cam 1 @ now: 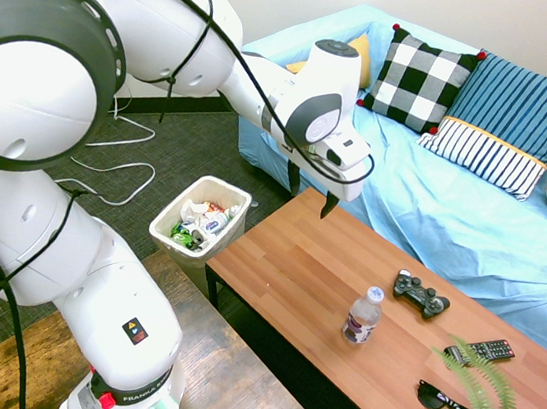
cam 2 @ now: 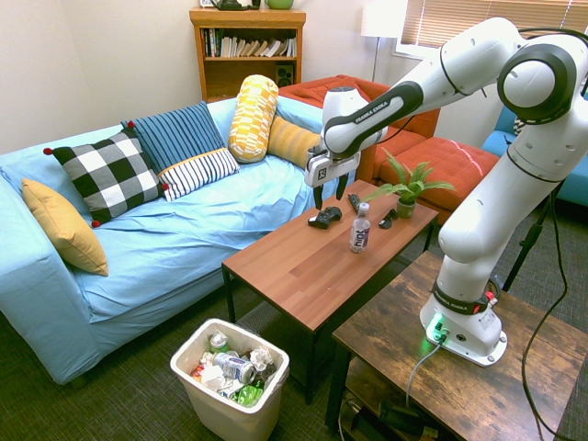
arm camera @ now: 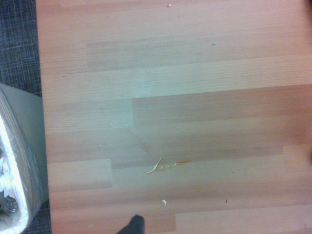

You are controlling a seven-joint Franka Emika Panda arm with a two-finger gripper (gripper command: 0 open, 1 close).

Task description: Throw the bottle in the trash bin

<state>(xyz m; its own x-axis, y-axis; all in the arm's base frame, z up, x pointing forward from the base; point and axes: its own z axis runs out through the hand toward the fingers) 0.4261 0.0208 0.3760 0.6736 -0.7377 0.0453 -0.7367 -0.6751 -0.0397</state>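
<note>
From the first outside camera, the bottle [cam 1: 364, 315] stands upright on the coffee table [cam 1: 285, 267], at about four o'clock from the pincer [cam 1: 309, 192] and well apart from it. It looks light, smooth and a little squashy, and appears to hold little or no liquid, so a grip across its middle, below the white cap, seems safest. The pincer hangs above the table with its fingers apart, holding and touching nothing. The bin [cam 1: 175, 212], already full of rubbish, sits on the floor at the table's nine o'clock end.

From the second outside camera, the bottle [cam 2: 360, 229] stands at five o'clock from the pincer [cam 2: 325, 197], near a game controller [cam 2: 324, 217]; the bin [cam 2: 266, 390] is at seven o'clock.

The wrist camera shows bare tabletop [arm camera: 195, 97] and the bin's edge [arm camera: 22, 161]; no bottle.
</note>
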